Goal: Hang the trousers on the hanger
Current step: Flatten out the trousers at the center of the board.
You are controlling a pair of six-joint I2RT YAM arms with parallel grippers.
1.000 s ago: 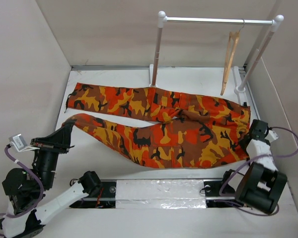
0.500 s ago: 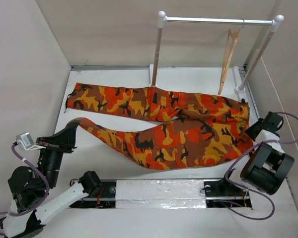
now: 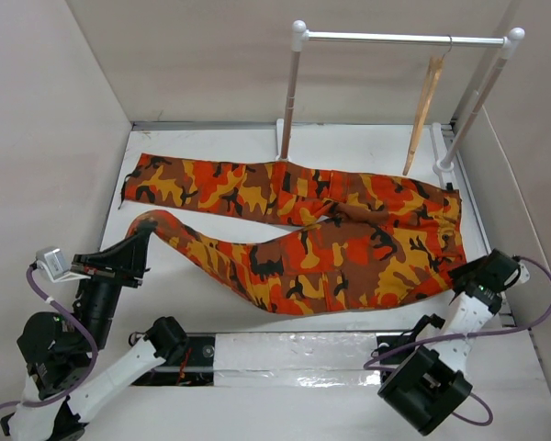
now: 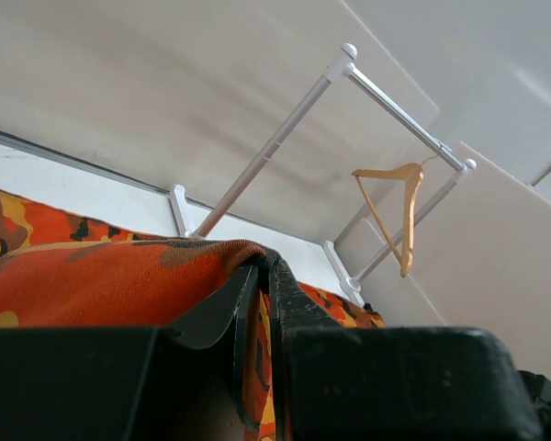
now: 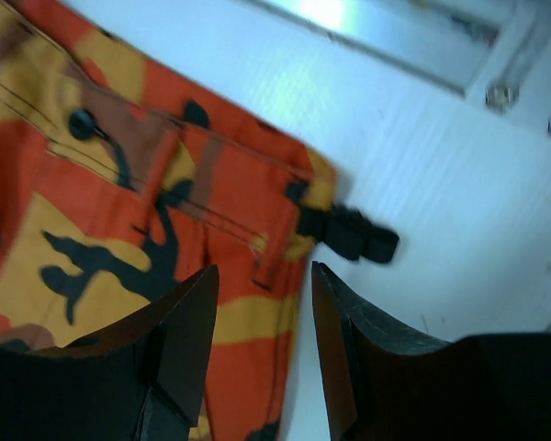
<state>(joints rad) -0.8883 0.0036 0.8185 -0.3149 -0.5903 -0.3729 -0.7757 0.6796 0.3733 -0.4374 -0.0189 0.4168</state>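
The orange-red camouflage trousers (image 3: 303, 230) lie flat across the table, legs to the left, waist to the right. My left gripper (image 3: 140, 241) is shut on the hem of the near leg (image 4: 119, 276) and holds it well off the table. My right gripper (image 3: 466, 276) is open, just above the near corner of the waist (image 5: 257, 239) with its black strap (image 5: 349, 234). The tan wooden hanger (image 3: 424, 106) hangs from the right end of the rail; it also shows in the left wrist view (image 4: 397, 213).
The white tube rack (image 3: 399, 39) stands at the back right, its posts' feet by the trousers' far edge. Beige walls close in the table on three sides. A metal strip (image 3: 294, 354) runs between the arm bases at the near edge.
My right arm has turned its gripper a little at the waist's near corner. My left gripper has pulled the leg hem slightly to the right. The hanger has swung a little.
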